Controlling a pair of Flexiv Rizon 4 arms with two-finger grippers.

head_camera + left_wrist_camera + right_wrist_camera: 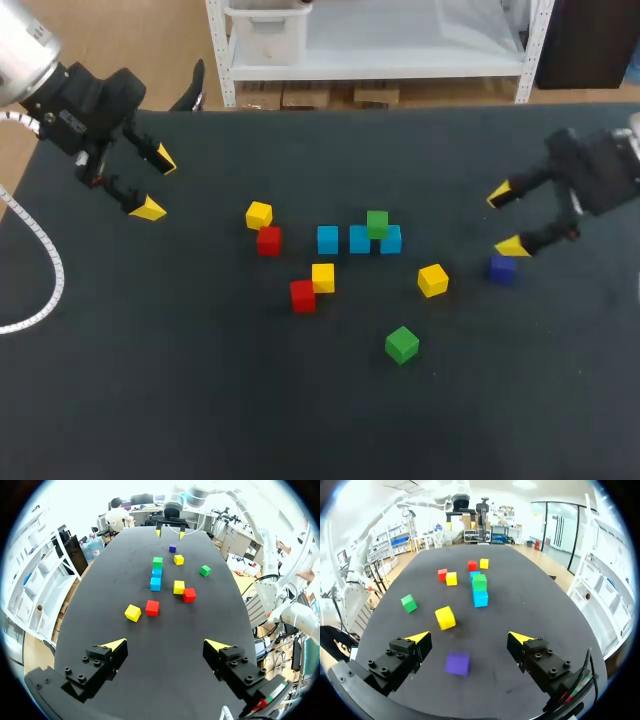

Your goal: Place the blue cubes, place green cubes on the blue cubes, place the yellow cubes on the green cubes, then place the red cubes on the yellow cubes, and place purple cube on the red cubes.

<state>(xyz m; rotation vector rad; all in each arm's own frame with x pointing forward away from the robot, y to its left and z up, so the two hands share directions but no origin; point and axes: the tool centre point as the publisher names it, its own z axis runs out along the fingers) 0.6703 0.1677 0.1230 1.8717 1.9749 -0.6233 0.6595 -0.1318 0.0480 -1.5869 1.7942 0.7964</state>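
Frame edges cut off left arm (30,60) and right arm (612,168); left gripper (156,183), upper left, and right gripper (505,220), mid-right, gape wide.

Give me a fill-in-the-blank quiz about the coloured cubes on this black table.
The row of blue cubes holds ___ cubes.
The stacked cube on that row is ___.
The small purple cube lies nearest the open ___ hand.
Missing words: three; green; right.
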